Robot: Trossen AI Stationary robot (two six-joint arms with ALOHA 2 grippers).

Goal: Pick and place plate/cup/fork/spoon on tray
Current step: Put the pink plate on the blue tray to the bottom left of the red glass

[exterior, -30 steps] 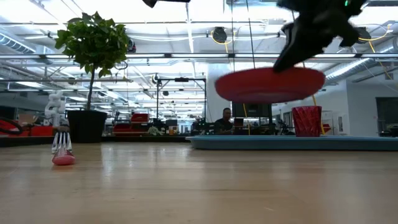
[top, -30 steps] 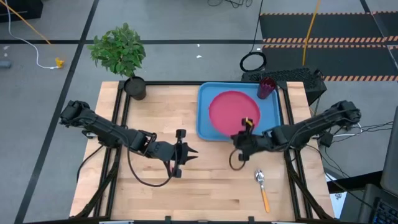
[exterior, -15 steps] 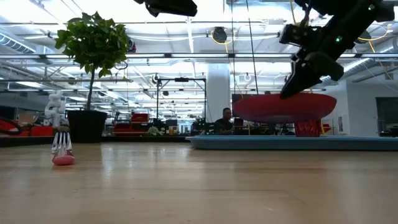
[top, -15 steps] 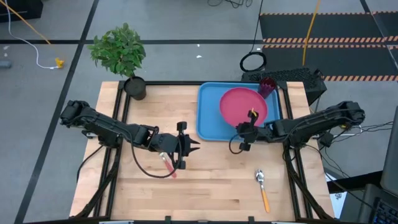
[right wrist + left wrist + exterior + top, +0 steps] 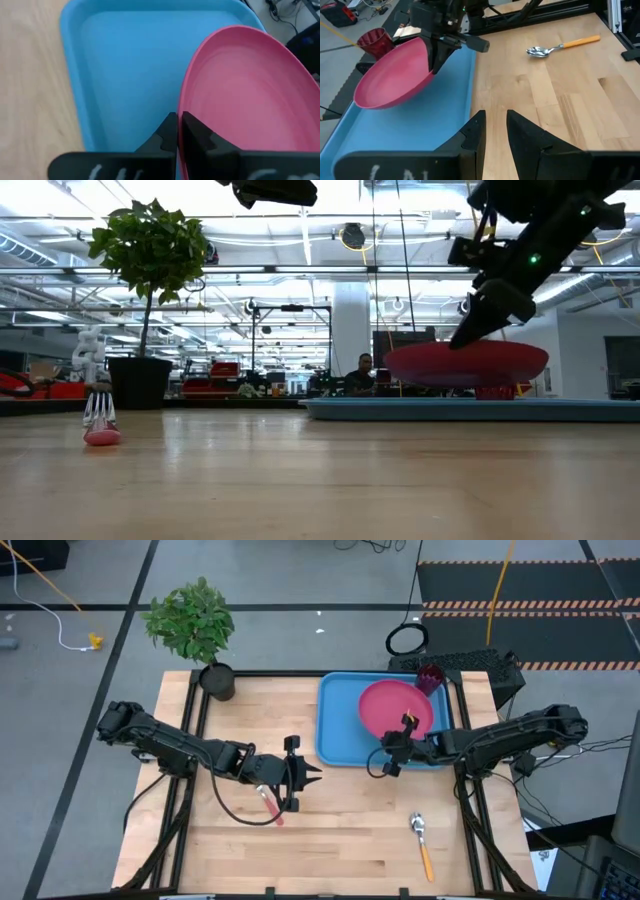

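The pink-red plate (image 5: 397, 706) hangs tilted over the light-blue tray (image 5: 338, 730), held by my right gripper (image 5: 403, 733), which is shut on it. In the low view the plate (image 5: 470, 366) is clear of the tray (image 5: 400, 408). The maroon cup (image 5: 430, 678) stands in the tray's far right corner. The fork (image 5: 271, 806) lies flat on the wood beside my left arm. The orange-handled spoon (image 5: 423, 840) lies flat at the near right. My left gripper (image 5: 312, 778) is open and empty over the table's middle, left of the tray. My right gripper pinches the plate's near rim (image 5: 183, 107) between its two fingers, one on the upper face and one underneath. The fingers (image 5: 470, 332) come from the right, slanting down. The plate is lifted clear of the tray and tilted.
A black plant pot (image 5: 217, 680) with a leafy plant stands at the table's far left corner. Bare wood lies between the fork and the spoon (image 5: 560, 47). A person sits in the room far behind the table (image 5: 362, 376).
My right gripper has carried the plate toward the table's far right, farther over the tray, and lowered it close to the tray floor. My left gripper has shifted slightly toward the far side, uncovering the fork, which has stayed in place.
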